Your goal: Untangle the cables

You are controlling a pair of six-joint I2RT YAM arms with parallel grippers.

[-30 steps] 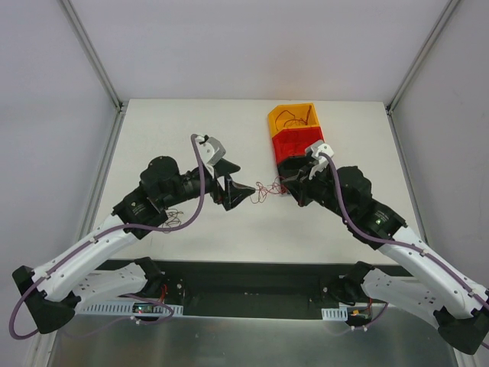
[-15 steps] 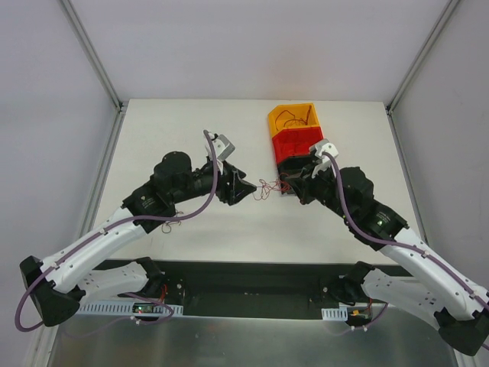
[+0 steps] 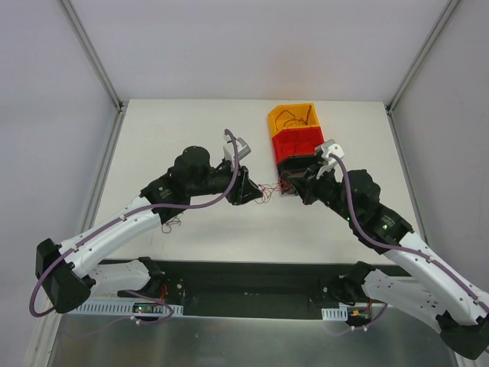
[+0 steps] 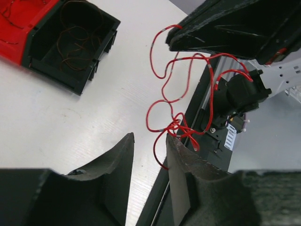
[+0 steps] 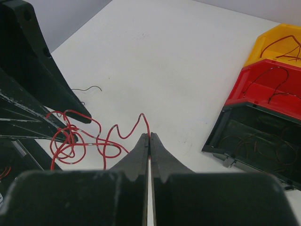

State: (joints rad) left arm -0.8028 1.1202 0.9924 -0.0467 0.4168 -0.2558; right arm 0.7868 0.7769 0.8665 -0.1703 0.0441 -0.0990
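Watching the wrist views, I see the right tool [image 5: 149,136] pinched fully closed on one end of the thin, curly red cables [image 5: 70,139], knotted over the white bench [image 5: 155,47] between both tools. The left tool [image 4: 149,137] stands part-open, clamping nothing, with the knot at its fingertip.

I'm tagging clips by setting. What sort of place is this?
Probably a lab robot test cell: a bare white table boxed in by plain panels on metal framing, a left arm and right arm bolted at its near edge, small plastic bins and thin cables.
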